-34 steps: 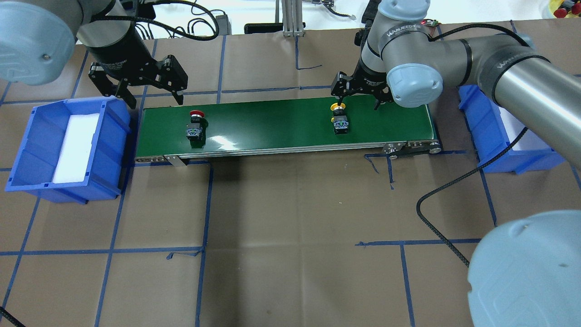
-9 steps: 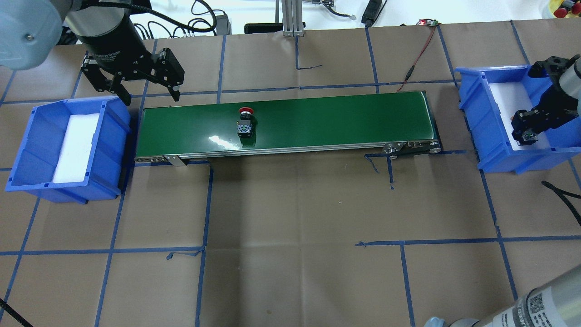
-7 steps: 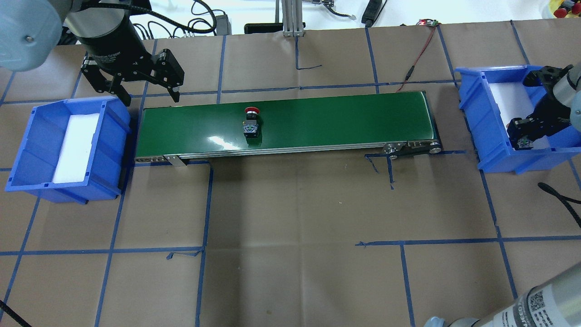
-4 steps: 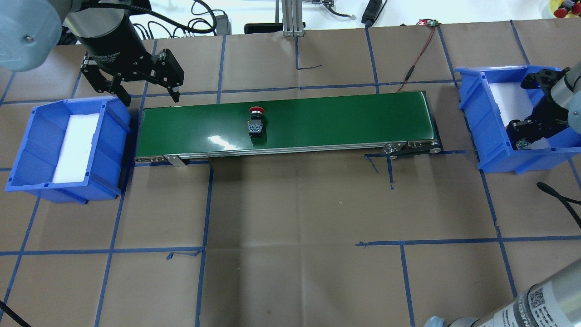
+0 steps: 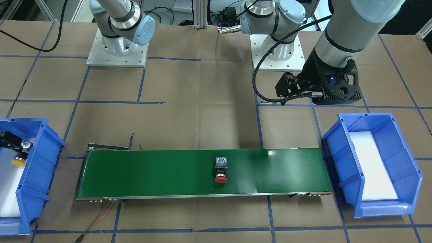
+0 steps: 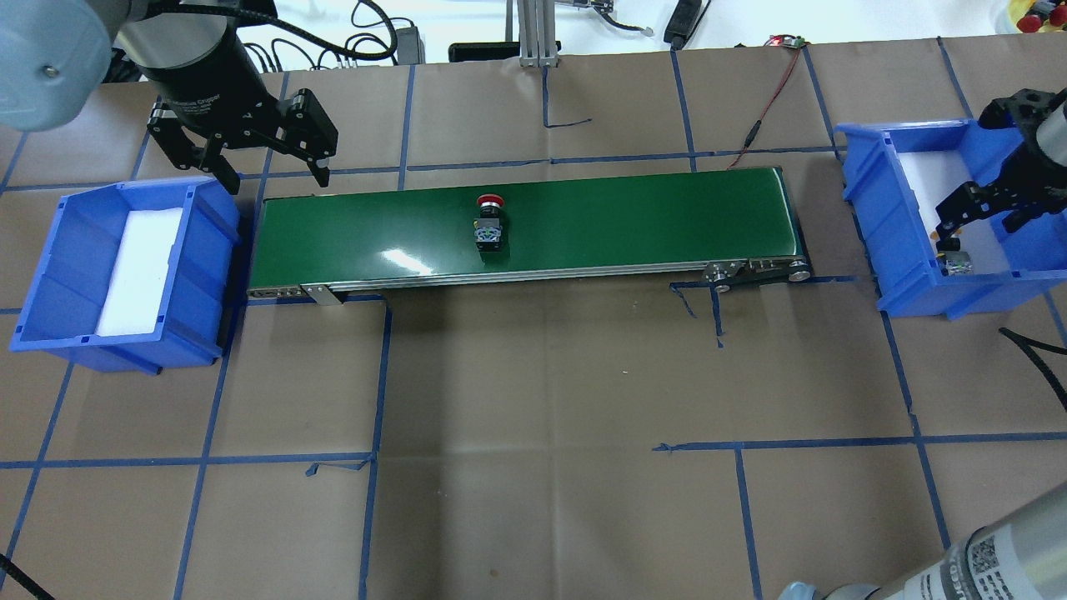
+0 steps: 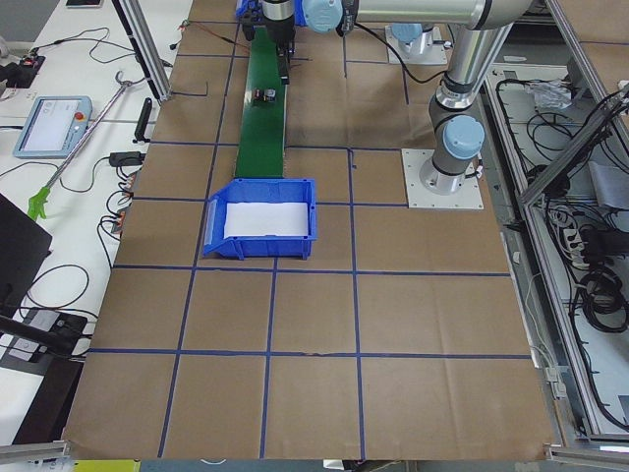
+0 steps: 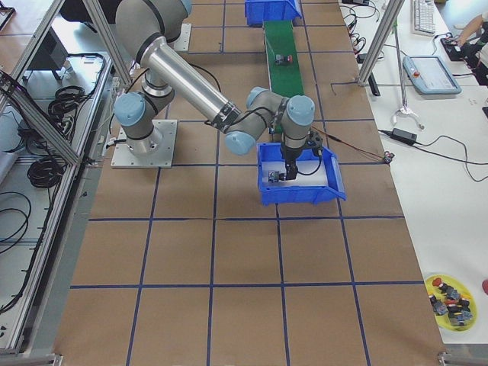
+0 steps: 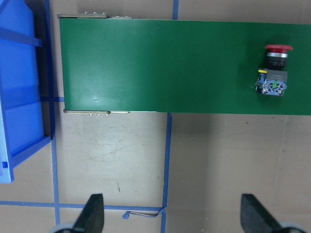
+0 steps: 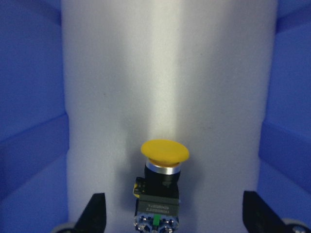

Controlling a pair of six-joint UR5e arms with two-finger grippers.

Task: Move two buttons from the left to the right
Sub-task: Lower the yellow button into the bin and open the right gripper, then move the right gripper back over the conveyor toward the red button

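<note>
The red button (image 6: pixel 489 223) lies on its side at the middle of the green conveyor belt (image 6: pixel 625 217); it also shows in the left wrist view (image 9: pixel 274 68) and the front view (image 5: pixel 221 170). The yellow button (image 10: pixel 163 179) lies on white foam in the right blue bin (image 6: pixel 884 217), near its front end (image 6: pixel 954 262). My right gripper (image 6: pixel 979 227) hangs open just above it, touching nothing; its fingers (image 10: pixel 95 213) stand either side of the button. My left gripper (image 6: pixel 275 179) is open and empty in the air near the belt's left end.
The left blue bin (image 6: pixel 50 250) holds only a white foam pad (image 6: pixel 137 267). A red wire (image 6: pixel 763 108) runs behind the belt's right end. Blue tape lines cross the brown table cover.
The right gripper carried the yellow button from the belt into the right bin, let it go and rose with its jaws open. The red button rode the belt rightward. The left gripper barely moved.
</note>
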